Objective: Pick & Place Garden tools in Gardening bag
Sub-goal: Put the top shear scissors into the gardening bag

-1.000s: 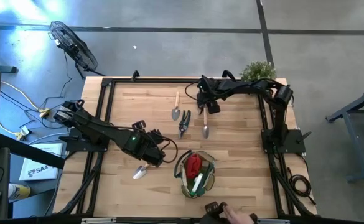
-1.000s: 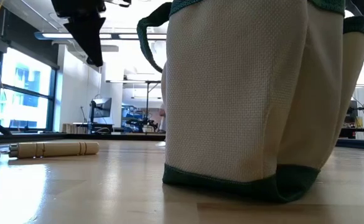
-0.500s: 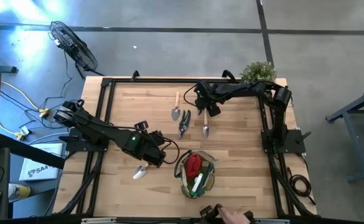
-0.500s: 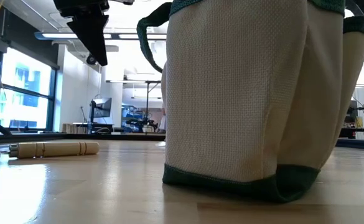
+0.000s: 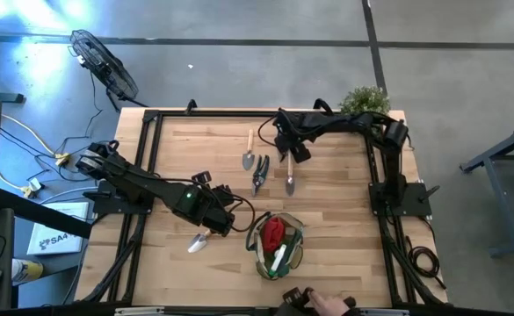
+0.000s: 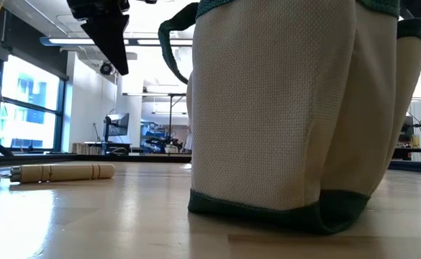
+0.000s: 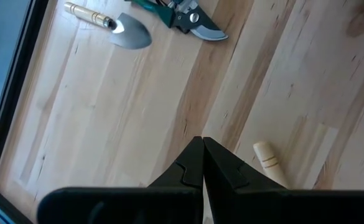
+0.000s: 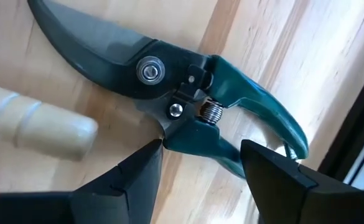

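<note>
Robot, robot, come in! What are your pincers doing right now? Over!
Right pincer open over teal-handled pruners. Left pincer shut, empty, beside wooden-handled trowel. Tan fabric bag holds something red. Nothing blocking.

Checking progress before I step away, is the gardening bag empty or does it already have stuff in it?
Not empty: the gardening bag holds a red piece and something white.

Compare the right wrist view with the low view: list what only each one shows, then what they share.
Only the right wrist view: the pruners with teal handles, lying between the open fingers of the right pincer, and a pale wooden handle end.

Only the low view: the gardening bag standing upright, a trowel handle lying left of it, and the room beyond.

Both: the wooden table.
</note>
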Robot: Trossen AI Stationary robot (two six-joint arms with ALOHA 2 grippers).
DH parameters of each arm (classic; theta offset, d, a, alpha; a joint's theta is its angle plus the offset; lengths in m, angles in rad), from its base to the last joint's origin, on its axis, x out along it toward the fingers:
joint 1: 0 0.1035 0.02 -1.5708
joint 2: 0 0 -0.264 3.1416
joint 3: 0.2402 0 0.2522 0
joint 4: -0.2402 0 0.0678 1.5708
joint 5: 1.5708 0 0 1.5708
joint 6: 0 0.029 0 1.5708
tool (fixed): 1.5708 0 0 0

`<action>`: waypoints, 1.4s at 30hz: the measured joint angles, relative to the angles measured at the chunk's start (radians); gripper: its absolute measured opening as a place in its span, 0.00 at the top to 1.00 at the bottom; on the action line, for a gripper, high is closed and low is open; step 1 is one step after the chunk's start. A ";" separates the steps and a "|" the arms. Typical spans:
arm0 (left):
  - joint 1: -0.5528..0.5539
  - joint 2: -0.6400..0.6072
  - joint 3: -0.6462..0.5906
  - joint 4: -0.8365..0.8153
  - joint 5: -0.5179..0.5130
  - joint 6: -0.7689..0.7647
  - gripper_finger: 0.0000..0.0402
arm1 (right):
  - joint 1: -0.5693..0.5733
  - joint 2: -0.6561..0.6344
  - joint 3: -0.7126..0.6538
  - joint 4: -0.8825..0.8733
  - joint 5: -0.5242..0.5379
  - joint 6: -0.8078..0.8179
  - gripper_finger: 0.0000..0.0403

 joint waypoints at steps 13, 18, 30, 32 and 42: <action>0.000 0.000 0.000 0.008 0.003 0.002 1.00 | -0.009 0.029 0.066 -0.147 -0.082 0.188 0.57; 0.000 0.000 0.000 0.015 0.005 0.000 1.00 | -0.007 0.029 0.066 -0.172 -0.092 0.250 0.76; 0.000 0.000 0.000 0.073 0.067 -0.004 1.00 | 0.031 0.020 0.064 -0.175 -0.037 0.507 0.93; 0.000 0.000 0.000 0.080 0.073 -0.016 1.00 | 0.047 0.007 0.061 -0.167 0.010 0.547 0.93; -0.027 0.000 0.000 0.107 0.085 -0.056 1.00 | 0.170 -0.247 0.058 -0.186 0.085 0.642 0.93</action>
